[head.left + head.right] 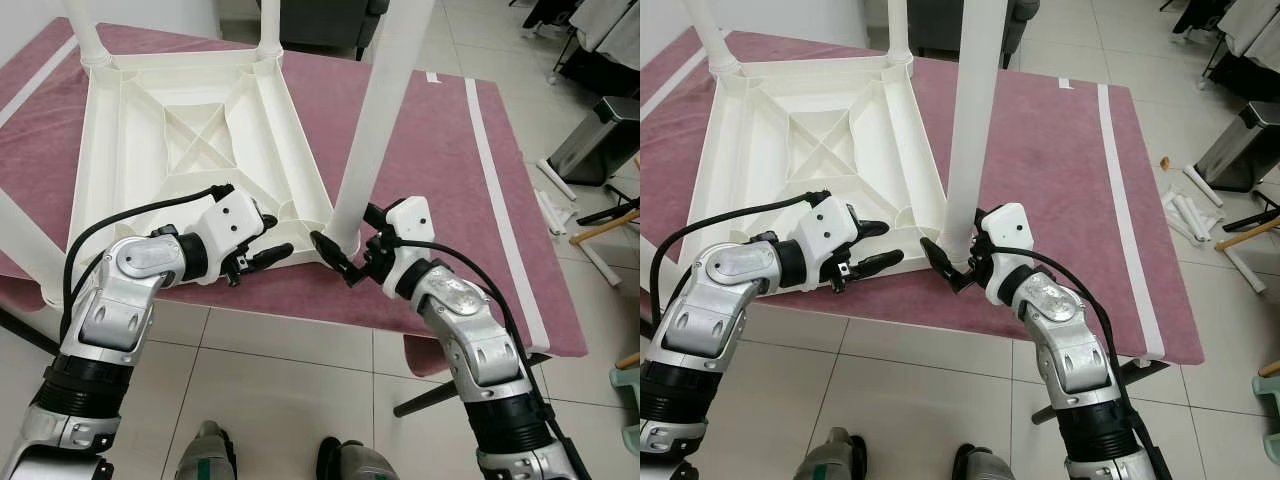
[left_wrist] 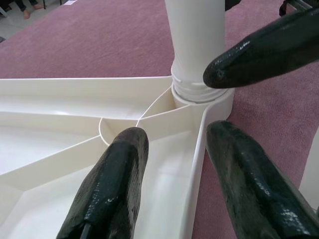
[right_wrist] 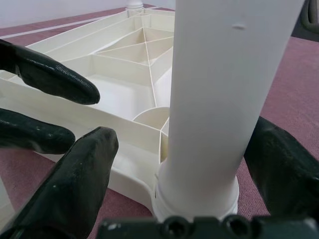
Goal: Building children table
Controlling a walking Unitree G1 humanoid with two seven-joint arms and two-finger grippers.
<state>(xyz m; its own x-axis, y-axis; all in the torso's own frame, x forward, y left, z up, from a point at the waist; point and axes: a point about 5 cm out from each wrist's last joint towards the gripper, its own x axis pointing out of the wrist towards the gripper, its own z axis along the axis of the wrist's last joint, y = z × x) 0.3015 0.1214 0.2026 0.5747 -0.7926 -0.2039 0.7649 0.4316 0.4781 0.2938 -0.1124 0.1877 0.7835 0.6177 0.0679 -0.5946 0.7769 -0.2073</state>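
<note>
A white plastic children's table lies upside down on a maroon-covered surface, ribbed underside up. At its near right corner a white leg stands upright in its socket. My right gripper is open around the base of that leg, one finger on each side; in the right wrist view one finger stands clear of the leg. My left gripper is open just left of that corner, its fingers straddling the table's near rim.
Two more legs rise from the far corners and another at the near left. The maroon surface ends just before the grippers, with tiled floor below. A metal bin and loose white tubes are on the right.
</note>
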